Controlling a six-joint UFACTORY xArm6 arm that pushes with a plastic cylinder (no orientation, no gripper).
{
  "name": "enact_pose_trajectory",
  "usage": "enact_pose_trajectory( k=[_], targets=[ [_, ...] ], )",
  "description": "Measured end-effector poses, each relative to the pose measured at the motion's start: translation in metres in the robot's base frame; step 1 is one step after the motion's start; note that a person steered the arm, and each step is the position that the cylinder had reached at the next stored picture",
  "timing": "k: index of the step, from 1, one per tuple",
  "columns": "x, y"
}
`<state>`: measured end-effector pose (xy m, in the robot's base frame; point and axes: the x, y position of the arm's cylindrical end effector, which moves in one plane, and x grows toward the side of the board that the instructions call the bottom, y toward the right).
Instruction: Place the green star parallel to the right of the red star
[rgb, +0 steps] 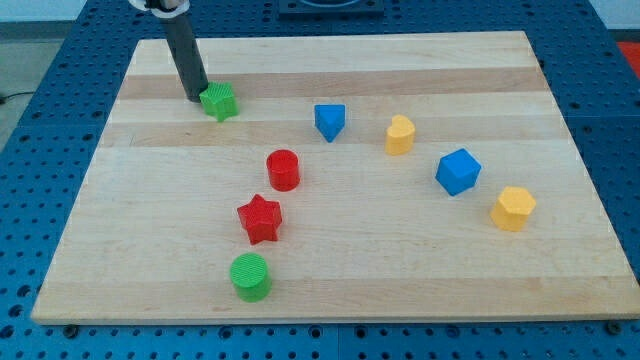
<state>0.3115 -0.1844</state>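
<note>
My tip (195, 97) was a bare rod with no pincer to open or close, and it stood touching the green star (219, 101) on that block's left side, near the board's upper left corner. The red star (260, 218) lay well apart from it, lower down toward the middle of the wooden board (420, 285).

I judged the green star light, rigid and quick to slide on smooth wood, but its points would let it spin under an off-centre push, so I meant to press squarely against a flat flank.

A red cylinder (283, 169) sat just above the red star, close to the straight path. A green cylinder (250, 276) lay below it. The blue blocks (330, 121) (458, 170) and yellow blocks (400, 134) (513, 207) stood further right, apart from the spot right of the red star.
</note>
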Motion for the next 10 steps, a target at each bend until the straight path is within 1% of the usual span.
enact_pose_trajectory(
  k=[1,4,6,8,9,10],
  targets=[
    [-0.005,0.0],
    [0.055,0.069],
    [0.079,0.125],
    [0.09,0.177],
    [0.095,0.182],
    [0.095,0.175]
  ],
)
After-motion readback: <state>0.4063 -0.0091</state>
